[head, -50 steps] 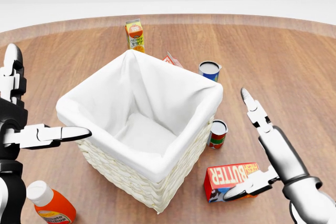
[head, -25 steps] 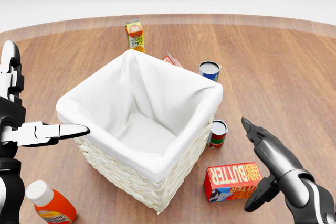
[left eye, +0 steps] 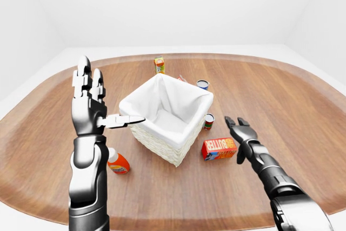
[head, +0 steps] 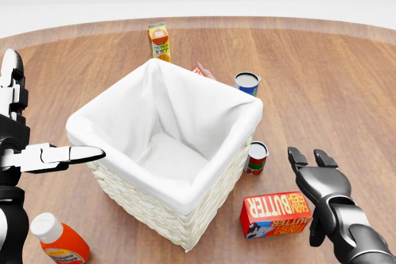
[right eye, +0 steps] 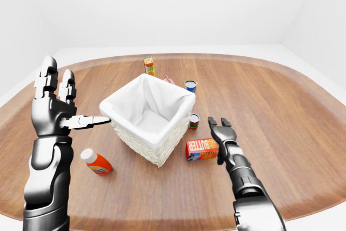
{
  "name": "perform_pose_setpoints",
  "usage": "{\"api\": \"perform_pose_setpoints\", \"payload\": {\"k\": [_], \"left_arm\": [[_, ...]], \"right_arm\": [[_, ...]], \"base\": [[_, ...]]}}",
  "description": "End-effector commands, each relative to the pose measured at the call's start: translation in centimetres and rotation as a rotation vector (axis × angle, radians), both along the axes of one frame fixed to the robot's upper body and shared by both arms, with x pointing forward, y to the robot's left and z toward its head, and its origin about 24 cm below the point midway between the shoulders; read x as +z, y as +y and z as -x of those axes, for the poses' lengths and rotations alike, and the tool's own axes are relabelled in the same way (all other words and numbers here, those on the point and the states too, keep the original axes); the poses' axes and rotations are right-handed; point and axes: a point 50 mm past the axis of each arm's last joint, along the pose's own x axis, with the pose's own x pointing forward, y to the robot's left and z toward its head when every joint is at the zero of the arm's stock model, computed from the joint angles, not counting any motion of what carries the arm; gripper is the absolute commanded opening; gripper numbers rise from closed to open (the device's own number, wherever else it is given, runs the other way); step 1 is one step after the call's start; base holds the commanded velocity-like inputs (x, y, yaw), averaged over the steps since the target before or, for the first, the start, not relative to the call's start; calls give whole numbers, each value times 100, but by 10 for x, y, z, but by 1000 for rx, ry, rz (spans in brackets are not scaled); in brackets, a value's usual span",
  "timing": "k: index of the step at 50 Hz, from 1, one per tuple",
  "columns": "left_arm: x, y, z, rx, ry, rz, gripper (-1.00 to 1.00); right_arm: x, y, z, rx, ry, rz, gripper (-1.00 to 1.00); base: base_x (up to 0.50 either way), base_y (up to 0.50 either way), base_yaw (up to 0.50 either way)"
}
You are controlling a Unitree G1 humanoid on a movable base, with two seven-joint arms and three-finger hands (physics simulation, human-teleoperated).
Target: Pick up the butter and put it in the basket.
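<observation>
A: The fingers of the right hand (head: 322, 180) are spread wide and hold nothing; the hand hovers just to the right of the butter (head: 275, 213) in the head view, and I cannot tell whether it touches the box

B: And the left hand (left eye: 89, 104)?

A: Raised upright at the left of the left-eye view, its fingers wide too, two pointing up and one stretched sideways toward the basket (head: 133, 193), its tip close to the rim. It grips nothing

B: Where does the butter lie?

A: On the wooden counter (head: 334, 85), a red box on its long side with the word BUTTER facing up, just beside the lower right corner of the basket in the head view. The basket is woven and white-lined, and nothing shows inside it

B: What else is on the counter?

A: A small can (head: 256, 157) stands just beside the basket's right side, above the butter. A blue can (head: 247, 82) sits higher up, near the basket's top corner, with a small carton (head: 203, 71) half hidden behind the rim. A juice carton (head: 159, 41) stands upright just behind the basket's rim. An orange bottle (head: 60, 239) with a white cap lies at the lower left, under the left arm
</observation>
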Motion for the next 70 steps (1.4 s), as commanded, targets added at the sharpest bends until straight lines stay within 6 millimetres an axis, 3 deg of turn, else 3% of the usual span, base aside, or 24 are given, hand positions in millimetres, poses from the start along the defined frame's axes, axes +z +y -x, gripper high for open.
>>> {"api": "perform_pose_setpoints", "payload": {"k": [1, 6, 8, 11, 12, 13, 20, 39, 62, 63, 64, 65, 66, 70], "left_arm": [[0, 0, 0, 2, 2, -1, 100], [0, 0, 0, 2, 2, -3, 100], [0, 1, 0, 3, 0, -2, 100], [0, 1, 0, 4, 0, -2, 100], [1, 1, 0, 4, -3, -1, 100], [1, 1, 0, 4, -3, -2, 100], [1, 1, 0, 2, -5, -5, 100], [0, 1, 0, 6, -1, -5, 100], [2, 2, 2, 10, -9, -2, 100], [2, 3, 2, 11, -9, -2, 100], [2, 3, 2, 12, -9, -1, 100], [2, 3, 2, 13, -10, -1, 100], [2, 4, 1, 13, -10, -1, 100], [2, 4, 1, 13, -7, 0, 100]], "right_arm": [[-12, 7, -1, 45, 53, 92, 100], [-12, 21, -6, 59, 81, 47, 100], [-7, 37, -14, 76, 97, -6, 100], [-7, 38, -14, 77, 98, -10, 100], [-1, 55, -22, 100, 113, -66, 100], [0, 58, -23, 106, 118, -78, 100], [0, 71, -25, 125, 147, -113, 100], [-13, 47, -11, 144, 230, 36, 100], [-11, 64, -17, 208, 259, 94, 100], [-11, 63, -17, 206, 265, 91, 86], [-12, 62, -16, 205, 277, 98, -11], [-13, 61, -15, 202, 287, 96, -64], [-14, 60, -14, 198, 295, 90, -100], [-16, 58, -12, 192, 311, 91, -100]], "base": [[0, 0, 0], [0, 0, 0], [0, 0, 0], [0, 0, 0], [0, 0, 0], [0, 0, 0], [0, 0, 0], [0, 0, 0], [0, 0, 0], [0, 0, 0], [0, 0, 0], [0, 0, 0], [0, 0, 0], [0, 0, 0]]}}
